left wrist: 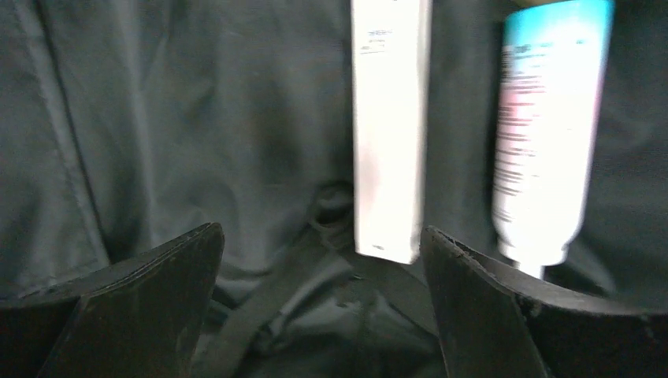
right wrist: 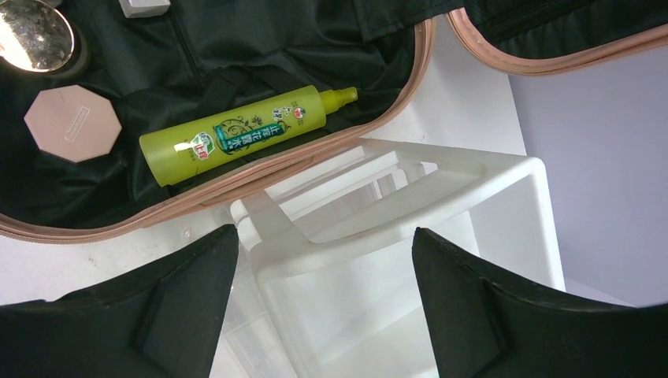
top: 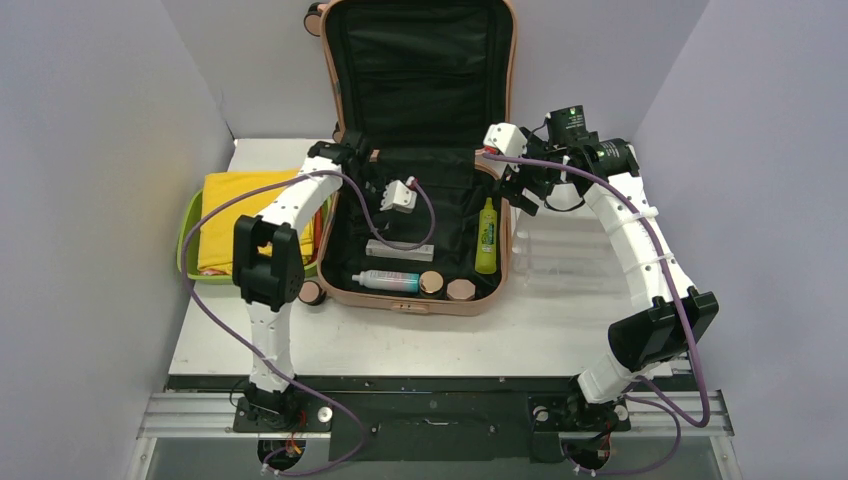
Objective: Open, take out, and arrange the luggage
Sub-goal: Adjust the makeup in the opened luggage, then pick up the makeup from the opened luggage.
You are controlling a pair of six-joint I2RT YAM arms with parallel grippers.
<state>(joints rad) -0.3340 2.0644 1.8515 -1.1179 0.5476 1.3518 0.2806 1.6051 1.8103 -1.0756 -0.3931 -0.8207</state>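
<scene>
- Luggage (top: 440, 303) lies open at frame centre on the bench (top: 450, 340), lid upright behind.
- Left pincer (left wrist: 321, 236), wide and empty, hangs over its black lining (left wrist: 197, 118).
- Right pincer (right wrist: 324, 236), wide and empty, hovers above the white organizer (right wrist: 473, 189), right of centre.

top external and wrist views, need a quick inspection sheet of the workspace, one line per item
surface: white table, luggage standing on it
job's things: luggage open, lid upright; inside lie green spray bottle, tube, slim white box, gold-lidded jar, pink octagonal jar
clutter: green tub holding yellow cloth left of luggage; white organizer to its right
grippers: left gripper open, empty, over the lining; right gripper open, empty, above the organizer
cables: purple cables along both arms, the left one drooping over the luggage
surroundings: plain walls on three sides; nothing else seen
</scene>
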